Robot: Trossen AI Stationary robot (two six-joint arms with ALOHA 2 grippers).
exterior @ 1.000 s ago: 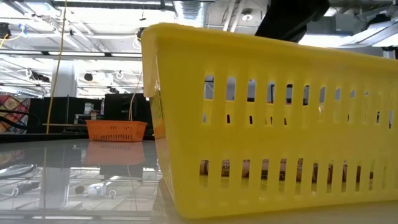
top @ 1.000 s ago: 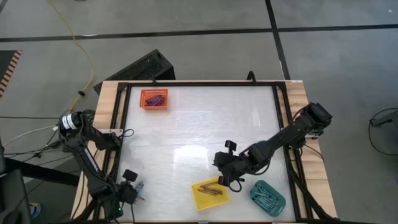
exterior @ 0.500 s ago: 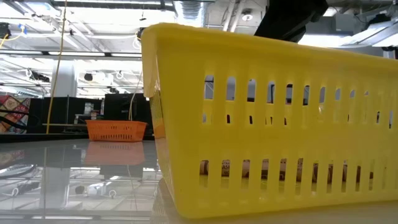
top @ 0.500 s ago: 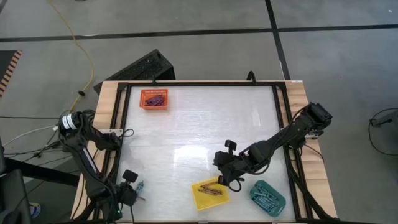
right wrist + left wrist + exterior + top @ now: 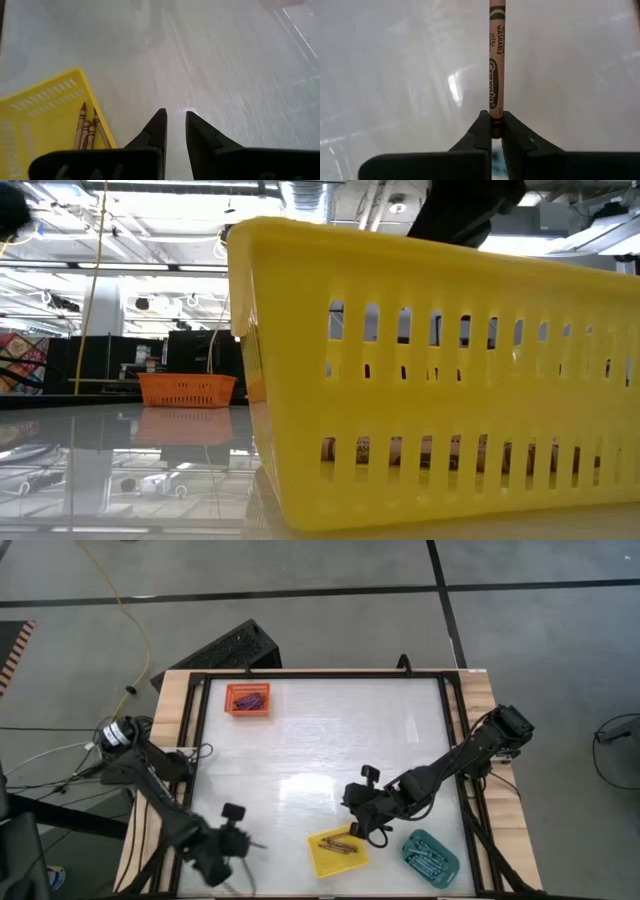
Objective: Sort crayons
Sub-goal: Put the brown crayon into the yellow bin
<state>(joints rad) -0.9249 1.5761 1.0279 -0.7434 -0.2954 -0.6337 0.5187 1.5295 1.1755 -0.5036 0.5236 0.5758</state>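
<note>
Pinched by its end between the closed fingers of the left tool (image 5: 491, 131), a brownish crayon (image 5: 496, 60) is held out over the bare white bench (image 5: 320, 740) near its front left corner. More brownish crayons (image 5: 88, 129) are seen lying in the yellow tray (image 5: 336, 851), beside which the right tool (image 5: 175, 127) is held with its fingers slightly apart and empty. A teal tray (image 5: 430, 854) and an orange tray (image 5: 248, 699) also hold crayons.
</note>
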